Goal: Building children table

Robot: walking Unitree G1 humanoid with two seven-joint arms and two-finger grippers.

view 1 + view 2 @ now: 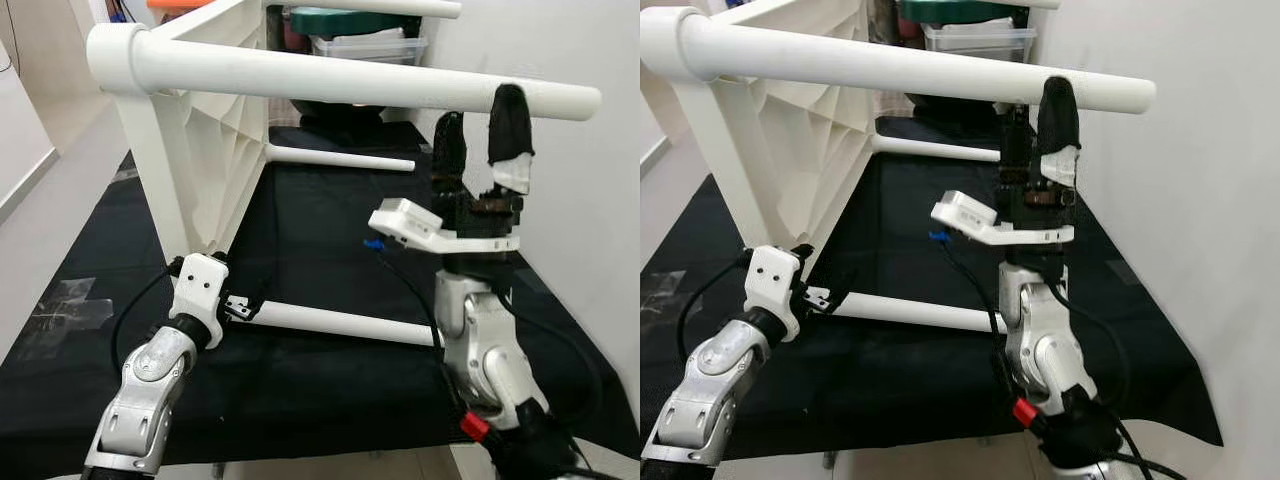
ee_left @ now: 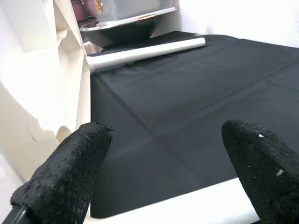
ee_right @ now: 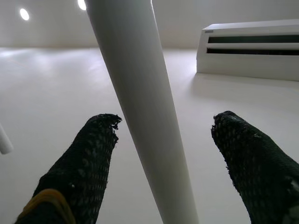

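One white tabletop (image 1: 195, 150) stands on edge. Four white legs (image 1: 350, 78) are in view. One black cloth (image 1: 330, 380), two storage boxes (image 1: 365, 45).

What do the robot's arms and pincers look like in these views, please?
Both arms are silver metal with rounded joint housings and loose black cables. Each wrist carries a white plastic block. The left pincer and right pincer each have two long black, rough-textured fingers; one right finger has a white patch near its base. A small red fitting sits low on the right arm.
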